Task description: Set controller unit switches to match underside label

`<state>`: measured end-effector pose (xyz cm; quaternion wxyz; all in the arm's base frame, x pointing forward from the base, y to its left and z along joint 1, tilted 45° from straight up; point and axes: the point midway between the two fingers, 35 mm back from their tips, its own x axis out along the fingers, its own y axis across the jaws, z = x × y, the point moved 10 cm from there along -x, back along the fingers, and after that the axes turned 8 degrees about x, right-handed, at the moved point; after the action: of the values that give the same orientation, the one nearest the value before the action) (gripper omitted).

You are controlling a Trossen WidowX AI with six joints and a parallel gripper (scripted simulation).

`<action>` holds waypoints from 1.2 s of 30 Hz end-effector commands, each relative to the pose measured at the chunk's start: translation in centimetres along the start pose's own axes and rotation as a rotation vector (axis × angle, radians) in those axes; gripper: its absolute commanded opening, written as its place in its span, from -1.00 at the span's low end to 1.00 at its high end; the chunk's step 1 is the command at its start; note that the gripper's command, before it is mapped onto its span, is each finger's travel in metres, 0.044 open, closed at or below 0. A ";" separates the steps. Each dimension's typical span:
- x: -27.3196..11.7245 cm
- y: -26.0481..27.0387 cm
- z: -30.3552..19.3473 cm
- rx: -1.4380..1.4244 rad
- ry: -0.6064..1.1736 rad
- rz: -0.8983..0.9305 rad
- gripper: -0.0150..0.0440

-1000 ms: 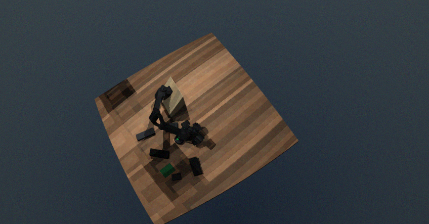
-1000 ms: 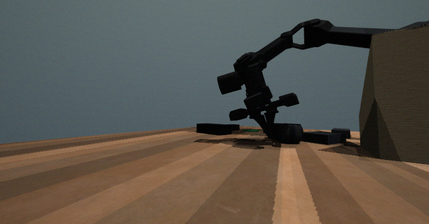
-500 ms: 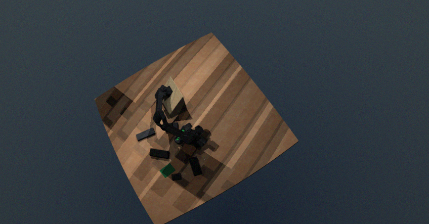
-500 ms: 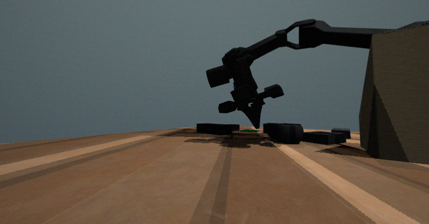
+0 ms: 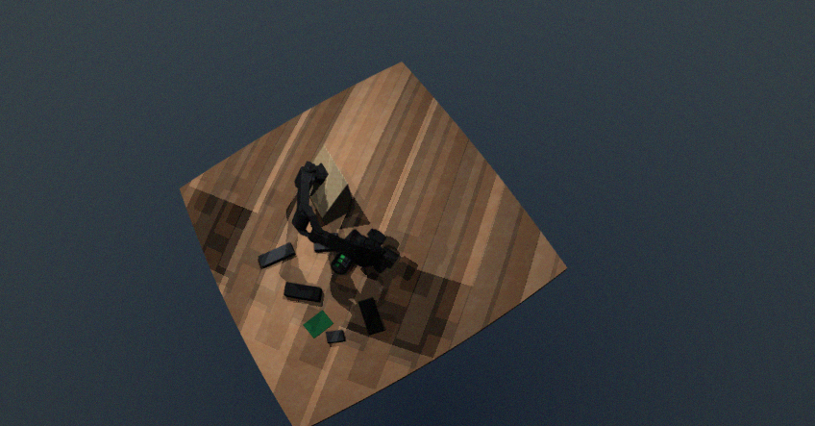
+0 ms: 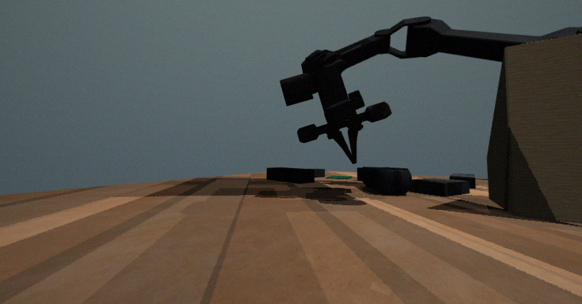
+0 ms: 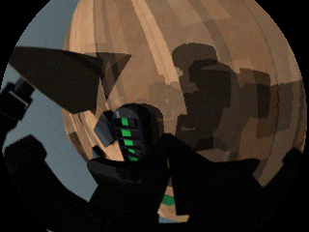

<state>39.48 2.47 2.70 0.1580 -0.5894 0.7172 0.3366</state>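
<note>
The dark grey controller unit point(image 5: 341, 263) point(image 6: 386, 180) point(image 7: 144, 127) has rounded ends and sits on the bench with its switches facing up. In the wrist view several green switch ends show in a row; the nearer end of the row is hidden behind the gripper. Exact switch positions are hard to tell, and the underside label is not visible. My gripper point(image 6: 354, 162) point(image 7: 166, 135) is shut with nothing between its fingertips. In the exterior view the tips are above bench height, just left of the unit and a little higher than its top.
A large beige block point(image 5: 333, 184) point(image 6: 539, 130) stands by the arm's base. A dark module point(image 5: 323, 247) point(image 6: 438, 186) point(image 7: 105, 130) lies close beside the unit. Other dark modules point(image 5: 276, 255) point(image 5: 303, 291) point(image 5: 371, 315), a small part point(image 5: 335, 337) and a green plate point(image 5: 317, 324) point(image 6: 338, 177) point(image 7: 168, 199) lie around.
</note>
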 end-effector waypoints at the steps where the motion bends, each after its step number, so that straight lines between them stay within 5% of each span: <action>1: 0.6 2.1 1.0 -0.141 0.047 0.000 -0.49; 36: 5.3 0.8 1.3 -0.149 0.050 -0.002 -0.49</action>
<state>37.36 -0.02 -0.62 0.1024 -0.6106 0.6919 0.3714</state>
